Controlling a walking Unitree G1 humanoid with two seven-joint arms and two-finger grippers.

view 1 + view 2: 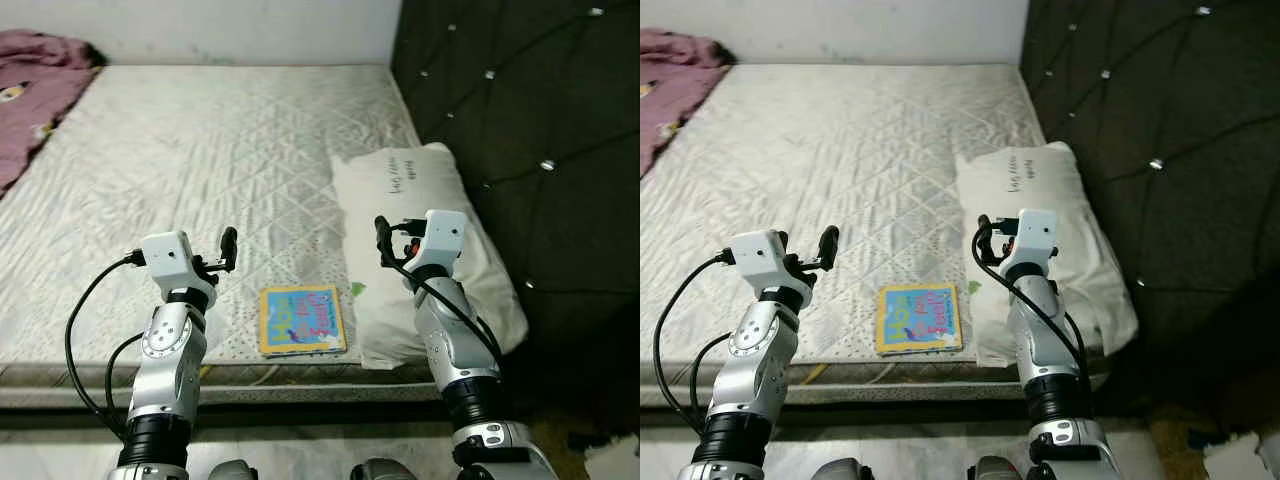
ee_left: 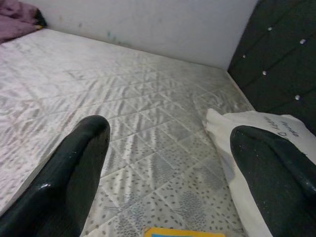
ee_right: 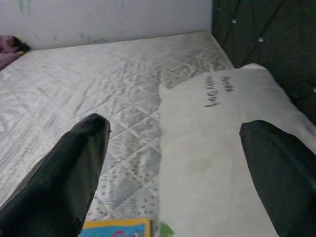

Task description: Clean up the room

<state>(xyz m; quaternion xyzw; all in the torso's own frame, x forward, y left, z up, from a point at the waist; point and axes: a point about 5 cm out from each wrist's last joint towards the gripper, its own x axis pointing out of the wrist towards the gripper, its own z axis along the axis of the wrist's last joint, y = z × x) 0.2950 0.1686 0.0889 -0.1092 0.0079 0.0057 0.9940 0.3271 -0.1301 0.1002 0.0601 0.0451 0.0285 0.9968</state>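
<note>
Both grippers are up over the near edge of the mattress [image 1: 200, 150], and both are spread wide with nothing between the fingers. Left gripper [image 1: 222, 252] hangs over bare quilted fabric; right gripper [image 1: 392, 238] hangs over the near half of the white pillow [image 1: 400, 190].

Between the two, low and a little nearer the robot, lies the book [image 1: 301, 319], flat on its back with its bright yellow and blue cover up, close to the mattress edge. From the left gripper it sits off to the right and below; from the right gripper, off to the left and below, with the pillow's edge just beside it. A small green leaf print is on the pillow, at its edge nearest the book.

My read: the book is the thing to clear, and neither arm has committed yet. The left gripper looks the better choice, since its side of the book is open mattress while the right would have to work against the pillow.

A flat book gives the fingers no lip, so the sensible way in is low and from the near edge, one finger sliding under the cover while the other presses on top. The soft mattress should give a little and help. Pushing straight down would likely only sink it.

Beyond the left gripper, far off in the corner, a purple blanket [image 1: 35, 75] lies bunched. The dark padded headboard [image 1: 520, 100] stands beyond the right gripper.
</note>
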